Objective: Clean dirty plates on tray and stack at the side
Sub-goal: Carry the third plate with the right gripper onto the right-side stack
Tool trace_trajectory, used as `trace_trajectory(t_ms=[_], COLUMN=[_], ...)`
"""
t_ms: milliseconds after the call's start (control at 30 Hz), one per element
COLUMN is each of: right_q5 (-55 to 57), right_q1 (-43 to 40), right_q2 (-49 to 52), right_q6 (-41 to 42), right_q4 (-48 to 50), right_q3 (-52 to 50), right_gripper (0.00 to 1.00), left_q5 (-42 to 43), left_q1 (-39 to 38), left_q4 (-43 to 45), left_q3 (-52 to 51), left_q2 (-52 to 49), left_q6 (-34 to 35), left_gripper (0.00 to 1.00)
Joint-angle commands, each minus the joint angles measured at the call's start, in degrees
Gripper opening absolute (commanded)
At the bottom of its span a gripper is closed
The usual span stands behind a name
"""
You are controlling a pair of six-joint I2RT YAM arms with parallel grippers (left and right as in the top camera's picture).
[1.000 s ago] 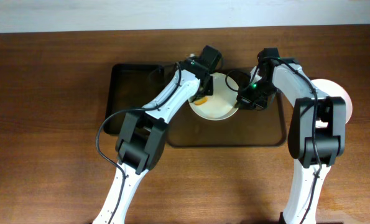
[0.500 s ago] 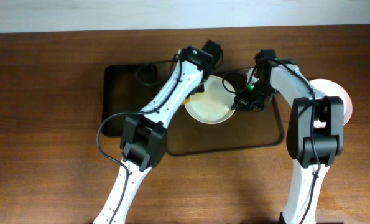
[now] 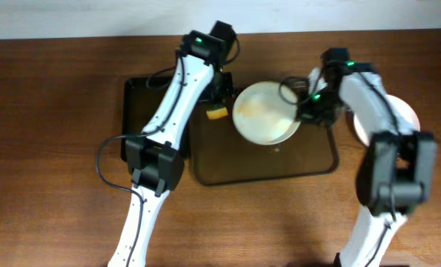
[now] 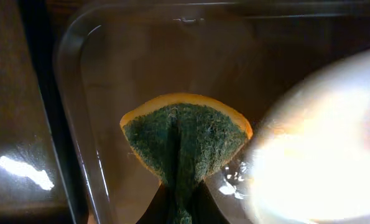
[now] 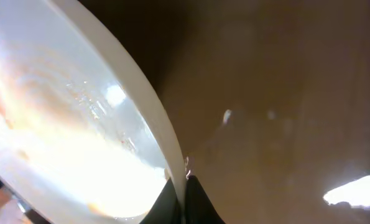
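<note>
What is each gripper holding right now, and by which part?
Left gripper pinches the sponge by its near edge, green side showing. Right gripper clamps the white plate by its rim.

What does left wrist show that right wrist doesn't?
Left wrist only: the sponge, orange with a green scrub face, pinched in the left gripper. Right wrist only: the right gripper clamped on the rim of the plate, with orange smears on its face. Both: the white plate and the brown tray.
</note>
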State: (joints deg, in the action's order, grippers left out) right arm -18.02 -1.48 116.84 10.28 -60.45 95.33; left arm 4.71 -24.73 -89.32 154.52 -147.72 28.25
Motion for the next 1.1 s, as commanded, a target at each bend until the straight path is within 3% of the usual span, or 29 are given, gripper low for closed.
trace_trajectory(t_ms=[0, 167, 233, 333, 567, 767, 833, 867, 933, 1067], right_q5=[13.44, 37.64, 49.81, 53.22, 43.32, 35.08, 30.4, 28.89, 23.5, 10.23], right_q1=[-3.26, -6.56, -6.88, -11.8, -27.5, -28.5, -28.5, -28.5, -28.5, -27.5], right_q2=[-12.63, -26.36, -28.24, -27.54, -21.51, -11.58, -8.2, -7.43, -6.16, -6.86], right_q6=[2.71, 8.85, 18.34, 24.48, 21.97, 20.98, 17.25, 15.91, 12.17, 2.49], right_q4=[-2.84, -9.18, -11.69, -11.08, -0.85, 0.57, 0.5, 0.46, -0.24, -5.46], right_q3=[0.63, 0.63, 0.63, -0.63, -6.16, -7.17, -7.17, -7.17, -7.15, -2.32], right_gripper=[0.04, 0.04, 0.04, 0.04, 0.04, 0.04, 0.05, 0.13, 0.38, 0.47], left_q5=[4.11, 5.03, 5.18, 5.16, 5.16, 5.14, 5.14, 5.14, 5.16, 5.16], left_q1=[0.5, 0.48, 0.46, 0.48, 0.35, 0.35, 0.35, 0.35, 0.35, 0.13], left_q4=[1.05, 5.4, 6.32, 6.27, 6.84, 7.08, 7.17, 7.26, 7.45, 7.39], left_q3=[1.42, 1.42, 1.42, 1.4, 1.38, 1.38, 1.38, 1.38, 1.38, 1.31], left_q2=[-0.68, -0.68, -0.68, -0.68, -0.68, -0.68, -0.68, -0.68, -0.68, -0.68], left_q6=[-1.84, -1.81, -1.79, -1.84, -1.81, -1.81, -1.81, -1.81, -1.81, -1.81], left_gripper=[0.0, 0.0, 0.0, 0.0, 0.0, 0.0, 0.0, 0.0, 0.0, 0.0])
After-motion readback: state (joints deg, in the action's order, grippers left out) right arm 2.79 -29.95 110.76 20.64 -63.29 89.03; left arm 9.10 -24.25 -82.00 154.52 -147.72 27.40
